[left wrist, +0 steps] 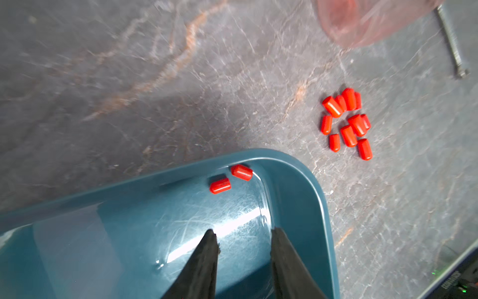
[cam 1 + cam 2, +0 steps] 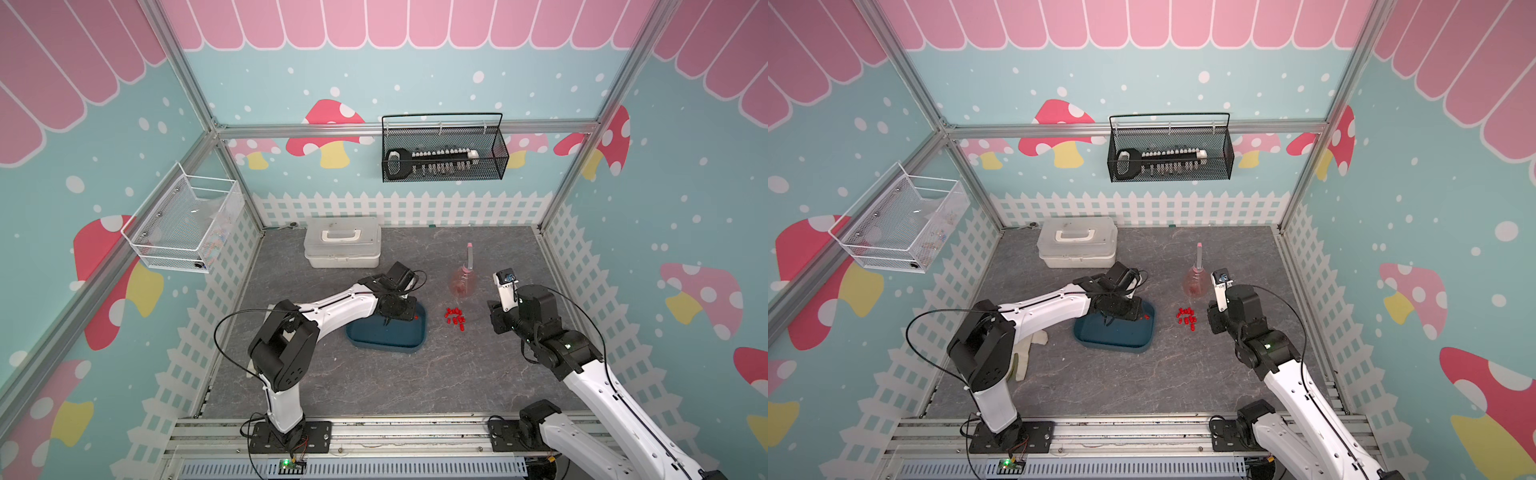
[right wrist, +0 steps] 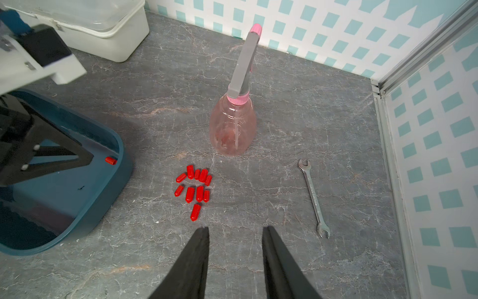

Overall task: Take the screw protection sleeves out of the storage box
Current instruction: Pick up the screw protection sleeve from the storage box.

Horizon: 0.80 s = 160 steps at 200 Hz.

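The teal storage box lies mid-table. My left gripper hangs inside it, open, with only the box floor between its fingers. Two red screw protection sleeves lie in the box's corner just ahead of the fingertips; the right wrist view shows one. Several more sleeves sit in a loose pile on the table right of the box. My right gripper hovers open over bare table, just short of that pile.
A pink spray bottle stands behind the pile. A wrench lies to its right. A white lidded case sits at the back. Wire baskets hang on the back wall and the left wall.
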### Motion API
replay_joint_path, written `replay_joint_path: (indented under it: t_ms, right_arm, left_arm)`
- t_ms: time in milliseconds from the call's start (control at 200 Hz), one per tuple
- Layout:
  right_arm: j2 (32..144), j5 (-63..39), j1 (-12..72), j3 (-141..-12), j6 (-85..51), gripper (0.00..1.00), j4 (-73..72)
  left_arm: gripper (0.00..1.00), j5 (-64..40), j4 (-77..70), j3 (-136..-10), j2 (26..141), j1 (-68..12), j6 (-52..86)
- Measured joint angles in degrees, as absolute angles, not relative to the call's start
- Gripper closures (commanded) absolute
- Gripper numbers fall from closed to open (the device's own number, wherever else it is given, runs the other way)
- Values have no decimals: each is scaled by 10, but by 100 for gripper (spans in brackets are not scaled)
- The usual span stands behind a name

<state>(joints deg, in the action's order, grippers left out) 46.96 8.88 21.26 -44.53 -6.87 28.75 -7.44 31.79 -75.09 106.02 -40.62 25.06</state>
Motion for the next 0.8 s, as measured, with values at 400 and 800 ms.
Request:
replay_joint_path:
  t_ms: [400,800]
  right_arm:
    - [471,64,206,-445,-65,68,282]
    - [478,53,206,-445,-63,70,280]
  left_arm:
    - [61,-37,366,-781,1103,-410,251]
    - [67,-27,388,-820,1147,-408,251]
